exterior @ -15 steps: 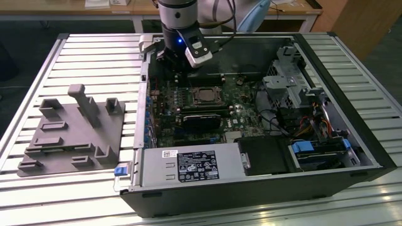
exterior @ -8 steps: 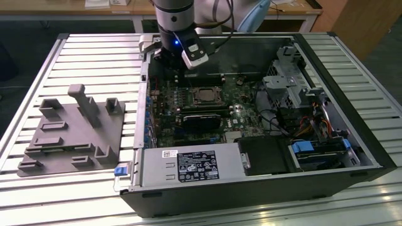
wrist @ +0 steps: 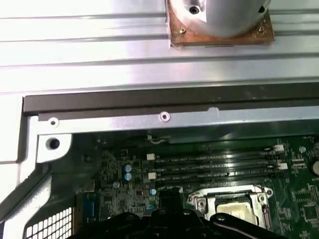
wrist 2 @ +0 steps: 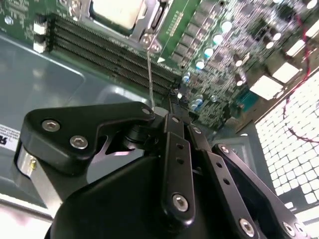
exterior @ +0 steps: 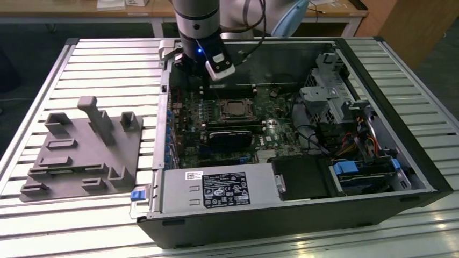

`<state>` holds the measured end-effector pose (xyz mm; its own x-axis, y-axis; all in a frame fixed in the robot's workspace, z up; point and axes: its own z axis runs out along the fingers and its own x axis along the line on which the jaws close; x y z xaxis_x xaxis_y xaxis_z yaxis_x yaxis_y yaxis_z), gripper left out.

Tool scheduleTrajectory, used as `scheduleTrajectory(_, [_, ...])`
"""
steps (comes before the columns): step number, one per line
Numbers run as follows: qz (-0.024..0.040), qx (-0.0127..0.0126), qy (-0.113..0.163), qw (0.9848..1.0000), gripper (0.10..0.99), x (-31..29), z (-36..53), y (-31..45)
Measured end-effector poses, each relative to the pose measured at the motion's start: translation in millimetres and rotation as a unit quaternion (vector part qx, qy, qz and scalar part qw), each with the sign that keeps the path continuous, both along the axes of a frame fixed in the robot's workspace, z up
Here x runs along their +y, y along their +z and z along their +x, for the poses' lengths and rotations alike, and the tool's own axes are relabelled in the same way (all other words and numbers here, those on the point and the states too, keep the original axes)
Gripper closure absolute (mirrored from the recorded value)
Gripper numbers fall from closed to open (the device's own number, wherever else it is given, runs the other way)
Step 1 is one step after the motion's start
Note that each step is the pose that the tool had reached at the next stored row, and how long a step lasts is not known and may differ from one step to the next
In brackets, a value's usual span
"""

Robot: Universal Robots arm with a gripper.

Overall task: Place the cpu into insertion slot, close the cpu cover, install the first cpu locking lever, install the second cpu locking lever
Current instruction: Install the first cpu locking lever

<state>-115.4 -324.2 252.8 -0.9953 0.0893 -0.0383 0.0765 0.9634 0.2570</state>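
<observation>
Hovering inside the open computer case, grasp unclear.
The gripper [wrist 2: 162, 117] is masked by its own black linkage, so I cannot tell if it holds anything. A thin wire lever [wrist 2: 149, 74] stands just beyond. Farther off, the cpu [wrist 2: 117, 10], cut off at the edge, lies framed by the cpu cover [wrist 2: 149, 22] on the green board [wrist 2: 219, 45].

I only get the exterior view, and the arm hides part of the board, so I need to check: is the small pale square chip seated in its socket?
Observer: Yes. In both wrist views the pale silver square cpu is seated, with the thin silver metal-frame cpu cover lying around it.
Operator: Is any locking lever up?
Observer: In the second wrist view, a thin metal wire lever rises from the cover's corner towards the black gripper. I cannot tell whether they touch.
</observation>
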Motion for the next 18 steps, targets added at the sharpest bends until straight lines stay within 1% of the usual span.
scheduleTrajectory(2, [0.003, 0.0, 0.0, 1.0, 0.98, 0.1, 0.0, -1.5])
scheduleTrajectory(5, [0.0042, 0.0, 0.0, 1.0, 0.98, 0.0, 0.6, -3.0])
scheduleTrajectory(8, [0.005, 0.0001, 0.0, 1.0, 0.98, 0.0, 3.5, -3.6])
scheduleTrajectory(11, [0.0052, 0.0001, 0.0, 1.0, 0.98, 0.0, 8.4, -3.9])
scheduleTrajectory(18, [0.0052, 0.0002, 0.0, 1.0, 0.98, 0.0, 25.0, -4.3])
